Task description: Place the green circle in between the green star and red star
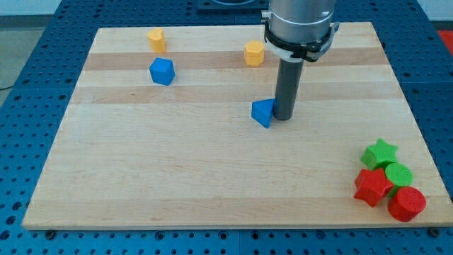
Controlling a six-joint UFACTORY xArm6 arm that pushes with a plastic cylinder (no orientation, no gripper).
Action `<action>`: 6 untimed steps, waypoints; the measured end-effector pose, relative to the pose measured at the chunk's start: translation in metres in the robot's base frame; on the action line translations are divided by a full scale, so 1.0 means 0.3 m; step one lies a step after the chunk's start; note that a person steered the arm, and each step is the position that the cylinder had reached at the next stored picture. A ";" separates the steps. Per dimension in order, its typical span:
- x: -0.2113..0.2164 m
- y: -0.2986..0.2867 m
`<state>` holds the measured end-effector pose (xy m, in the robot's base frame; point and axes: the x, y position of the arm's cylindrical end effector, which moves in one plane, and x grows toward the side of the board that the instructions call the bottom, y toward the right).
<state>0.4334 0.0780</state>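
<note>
The green circle (398,173) sits at the view's bottom right, wedged between the green star (379,154) above it and the red star (372,186) at its lower left, touching both. A red circle (406,203) lies just below the green circle. My tip (283,116) rests mid-board, far up and left of this cluster, right beside a blue triangle (263,112) on its left.
A blue block (162,71) and a yellow block (156,40) lie at the view's top left. A yellow hexagon (254,53) lies near the top centre. The wooden board (177,170) ends close to the cluster on the right.
</note>
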 end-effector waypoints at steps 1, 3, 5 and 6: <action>-0.100 -0.009; 0.057 -0.142; 0.098 -0.142; 0.064 -0.016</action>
